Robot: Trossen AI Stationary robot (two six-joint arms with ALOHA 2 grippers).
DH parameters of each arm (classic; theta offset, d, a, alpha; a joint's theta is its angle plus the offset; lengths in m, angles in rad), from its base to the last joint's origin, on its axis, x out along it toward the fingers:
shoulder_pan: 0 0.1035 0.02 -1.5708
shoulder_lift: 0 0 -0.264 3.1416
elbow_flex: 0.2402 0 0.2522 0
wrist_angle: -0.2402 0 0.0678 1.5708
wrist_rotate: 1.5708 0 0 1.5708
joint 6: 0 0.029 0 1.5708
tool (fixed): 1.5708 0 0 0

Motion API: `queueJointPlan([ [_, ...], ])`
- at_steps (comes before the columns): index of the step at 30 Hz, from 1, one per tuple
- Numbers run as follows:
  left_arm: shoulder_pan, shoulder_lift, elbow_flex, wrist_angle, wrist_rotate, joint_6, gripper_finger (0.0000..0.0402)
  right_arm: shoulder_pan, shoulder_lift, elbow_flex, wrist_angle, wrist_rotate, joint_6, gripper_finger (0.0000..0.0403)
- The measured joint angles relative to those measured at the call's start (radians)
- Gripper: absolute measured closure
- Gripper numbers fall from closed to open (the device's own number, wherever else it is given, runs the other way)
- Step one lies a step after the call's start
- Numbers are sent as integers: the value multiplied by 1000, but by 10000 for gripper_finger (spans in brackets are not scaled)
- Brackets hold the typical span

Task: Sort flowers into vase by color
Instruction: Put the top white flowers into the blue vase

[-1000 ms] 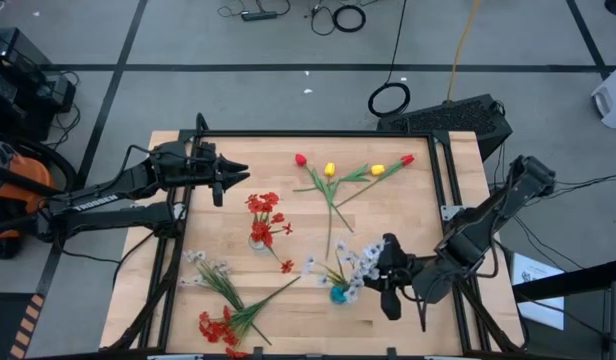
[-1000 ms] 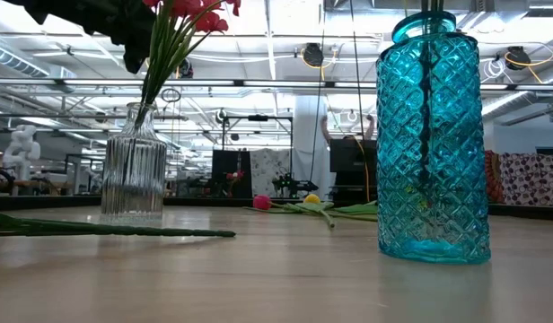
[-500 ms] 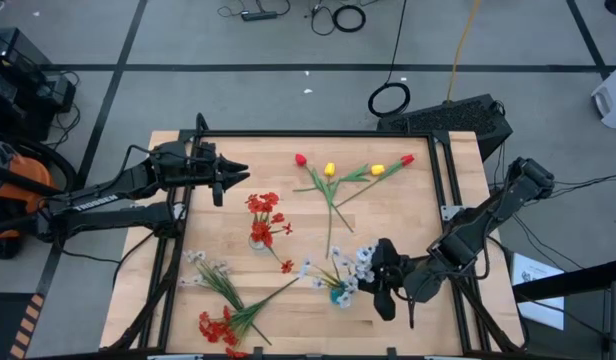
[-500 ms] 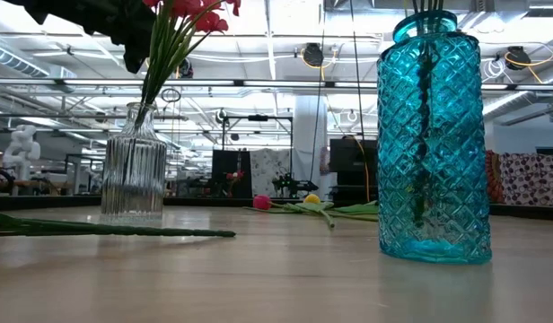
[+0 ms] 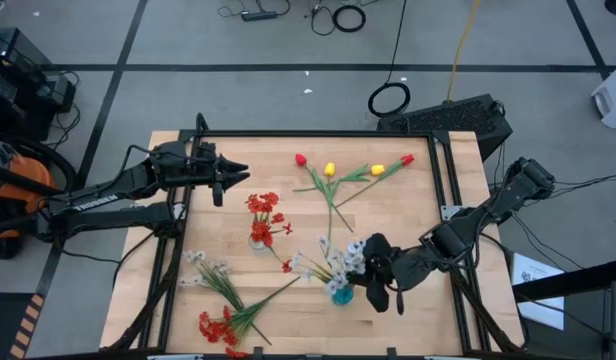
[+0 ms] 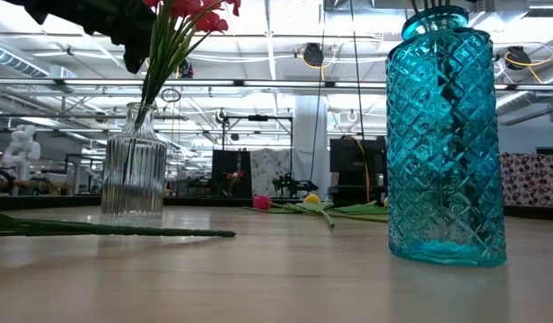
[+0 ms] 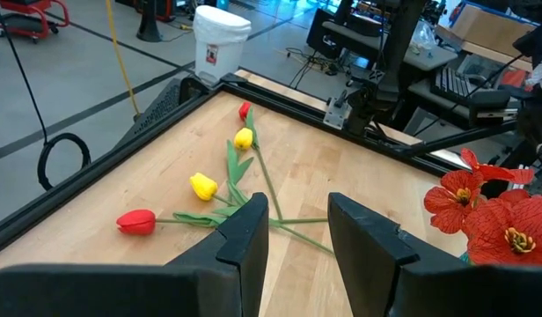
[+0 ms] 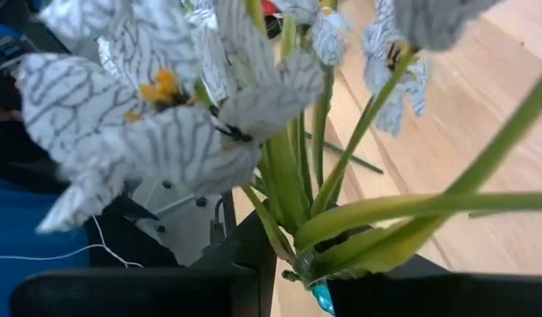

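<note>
White spray [image 8: 192, 114] is sitting pinched in the right gripper [image 5: 380, 283], jaws closing on its stalks just above the blue vase [image 5: 340, 294], likely feeding them in. Left gripper [image 5: 226, 177] is hovering near the red flowers [image 5: 263, 210], jaws parted, holding nothing.

— Any text, labels or numbers to read here?
— None. There is pale lettering along the left arm [image 5: 93, 203] in the high view, but it is too small to make out.
— Anything on the vases or the table?
— No, 0 marks on either vase or the table.
</note>
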Motion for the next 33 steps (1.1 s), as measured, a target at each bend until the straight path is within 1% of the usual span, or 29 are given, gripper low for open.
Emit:
queueJointPlan([
  [3, 0, 0, 0, 0, 0, 0, 276, 0, 0, 0, 4, 5, -25, 327],
  [7, 0, 0, 0, 0, 0, -5, 276, 0, 0, 0, 4, 5, 10, 327],
  [11, 0, 0, 0, 0, 0, -6, 276, -1, 0, 0, 6, 24, 7, 327],
  [15, 0, 0, 0, 0, 0, -6, 276, -10, 0, 0, 7, 26, 12, 314],
  [19, 0, 0, 0, 0, 0, -6, 276, -22, 0, 0, 10, 27, 11, 277],
  [26, 0, 0, 0, 0, 0, -6, 276, -27, 0, 0, 8, 13, -38, 187],
  [30, 0, 0, 0, 0, 0, -6, 276, -27, 0, 0, 7, -144, -112, 154],
  [33, 0, 0, 0, 0, -1, -6, 276, -26, 0, 0, -2, -207, -117, 146],
])
